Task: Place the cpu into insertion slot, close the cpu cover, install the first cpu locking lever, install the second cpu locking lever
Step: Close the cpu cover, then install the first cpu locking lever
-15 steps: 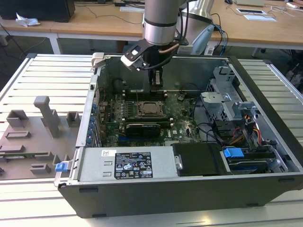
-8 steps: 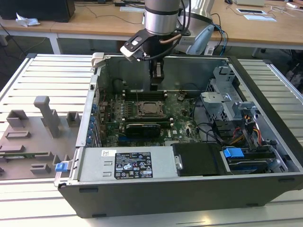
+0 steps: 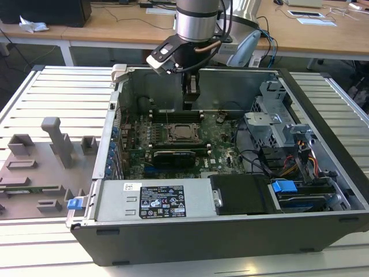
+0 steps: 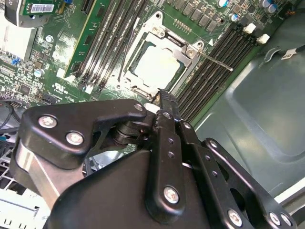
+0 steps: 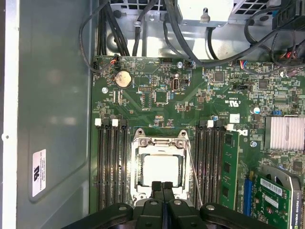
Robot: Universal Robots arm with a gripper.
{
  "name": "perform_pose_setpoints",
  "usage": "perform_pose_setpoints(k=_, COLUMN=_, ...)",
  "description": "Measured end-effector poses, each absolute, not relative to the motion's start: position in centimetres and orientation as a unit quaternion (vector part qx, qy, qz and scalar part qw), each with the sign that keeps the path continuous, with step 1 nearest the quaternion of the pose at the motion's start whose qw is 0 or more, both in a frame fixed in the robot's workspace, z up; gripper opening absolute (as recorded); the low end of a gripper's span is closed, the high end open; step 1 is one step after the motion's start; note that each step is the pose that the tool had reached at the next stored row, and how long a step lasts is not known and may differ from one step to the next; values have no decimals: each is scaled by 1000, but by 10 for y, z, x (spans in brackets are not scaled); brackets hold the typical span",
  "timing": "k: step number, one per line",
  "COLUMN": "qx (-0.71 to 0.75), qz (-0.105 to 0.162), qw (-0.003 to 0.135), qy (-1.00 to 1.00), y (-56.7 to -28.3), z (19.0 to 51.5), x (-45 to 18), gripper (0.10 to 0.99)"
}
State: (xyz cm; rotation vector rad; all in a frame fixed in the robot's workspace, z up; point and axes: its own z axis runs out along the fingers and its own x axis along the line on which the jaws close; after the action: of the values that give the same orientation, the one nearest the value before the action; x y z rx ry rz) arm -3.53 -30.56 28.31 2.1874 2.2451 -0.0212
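Tool (image 5: pixel 162 185) clenched, empty, tips over cpu cover (image 5: pixel 159 141) edge; could slip off thin locking lever (image 4: pixel 214 60), gouge motherboard (image 5: pixel 157 112).

It looked like a robotics lab or test workshop. In the exterior view a robot arm (image 3: pixel 199 20) hung over an opened desktop computer case (image 3: pixel 230 236) laid on a slatted aluminium bench (image 3: pixel 63 86). Grey moulded fixtures (image 3: pixel 57 141) stood at the case's nine o'clock, and wooden desks (image 3: pixel 115 26) with papers (image 3: pixel 311 17) ran along twelve o'clock.
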Motion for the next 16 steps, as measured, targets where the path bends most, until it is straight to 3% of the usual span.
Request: perform_pose_setpoints(k=16, qx=643, qz=-6, qw=4, qy=765, y=-306, z=284, x=-35, gripper=106)
